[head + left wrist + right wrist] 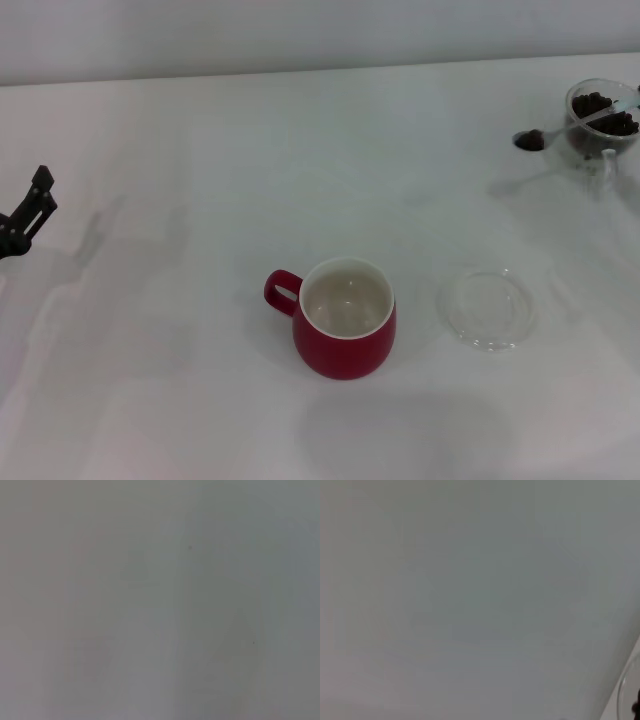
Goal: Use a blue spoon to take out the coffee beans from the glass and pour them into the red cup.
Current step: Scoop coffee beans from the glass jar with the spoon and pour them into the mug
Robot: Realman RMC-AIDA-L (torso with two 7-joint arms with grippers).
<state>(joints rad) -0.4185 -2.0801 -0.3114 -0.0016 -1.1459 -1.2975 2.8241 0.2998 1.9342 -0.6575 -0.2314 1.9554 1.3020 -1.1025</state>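
The red cup (345,330) stands in the middle of the table, its white inside bare and its handle pointing left. At the far right the glass (603,122) holds coffee beans (600,106). The blue spoon (562,128) hangs level over the glass, and its handle runs off the right edge. Its bowl reaches left past the rim, carries a few dark beans and casts a shadow on the table. My right gripper is out of view. My left gripper (44,192) sits at the far left edge, open and holding nothing.
A flat clear glass dish (490,308) lies just right of the red cup. The right wrist view shows mostly bare wall and a curved clear rim (626,692) at one corner. Only bare wall (160,600) fills the left wrist view.
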